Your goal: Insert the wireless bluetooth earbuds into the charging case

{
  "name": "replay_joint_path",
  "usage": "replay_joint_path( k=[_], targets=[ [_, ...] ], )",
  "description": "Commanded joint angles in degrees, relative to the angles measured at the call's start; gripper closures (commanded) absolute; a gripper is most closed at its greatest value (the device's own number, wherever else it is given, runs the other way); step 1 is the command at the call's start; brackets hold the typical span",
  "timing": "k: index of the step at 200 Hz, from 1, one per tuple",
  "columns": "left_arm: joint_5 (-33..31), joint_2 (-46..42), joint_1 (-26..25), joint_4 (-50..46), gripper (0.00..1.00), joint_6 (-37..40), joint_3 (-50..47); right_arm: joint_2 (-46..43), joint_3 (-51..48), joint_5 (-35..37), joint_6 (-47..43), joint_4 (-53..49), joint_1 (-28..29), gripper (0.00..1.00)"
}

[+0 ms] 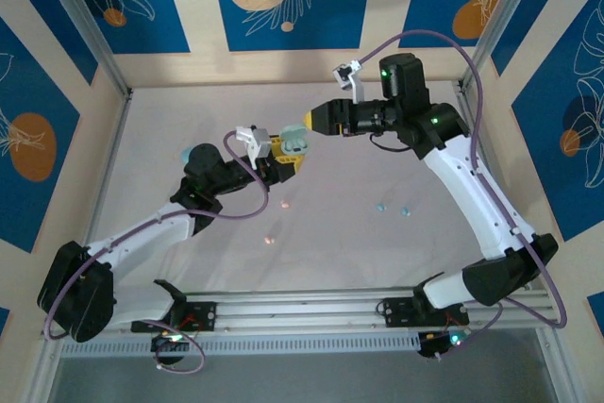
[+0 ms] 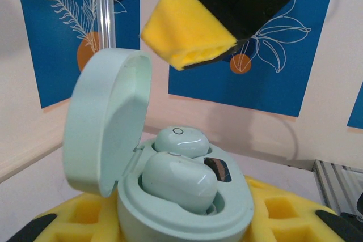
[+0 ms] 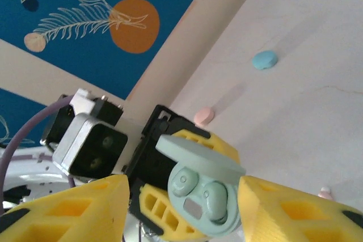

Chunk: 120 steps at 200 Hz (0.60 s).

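My left gripper [image 1: 286, 156] is shut on the base of a mint charging case [image 1: 295, 142], held above the table with its lid [image 2: 105, 117] swung open. Two mint earbuds sit in its wells: the far earbud [image 2: 181, 140] lies low, while the near earbud [image 2: 178, 179] rides higher and tilted. My right gripper [image 3: 182, 190] is open, its yellow pads [image 3: 74, 208] held above the case [image 3: 224, 228] without touching it. One right fingertip [image 2: 187, 38] hangs just above the case. Tiny loose earbuds lie on the table: a pink one [image 1: 285, 203], another pink one [image 1: 270, 239], and a blue one [image 1: 381, 206].
A small mint piece [image 1: 404, 210] lies beside the blue one. The white table [image 1: 377, 252] is walled by blue-patterned panels and metal posts [image 1: 90, 30]. An aluminium rail [image 1: 311, 313] runs along the near edge between the arm bases.
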Motion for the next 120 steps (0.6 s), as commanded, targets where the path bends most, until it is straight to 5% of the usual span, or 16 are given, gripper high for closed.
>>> replay_joint_path(
  k=[1,59,120],
  targets=[
    [2.0,-1.5,-0.5,1.3,0.63,1.5,0.9,3.9,3.4,3.6,3.3,-1.6,-0.3,0.45],
    [0.4,-2.1,-0.5,1.6,0.63,0.9,0.9,12.1,11.3,-6.9,-1.6,-10.3,0.3,0.45],
    [0.2,-1.7,-0.6,3.8,0.63,-0.1,1.0,5.9,0.2,-17.5,-3.0,-6.2,-1.5,0.45]
  ],
)
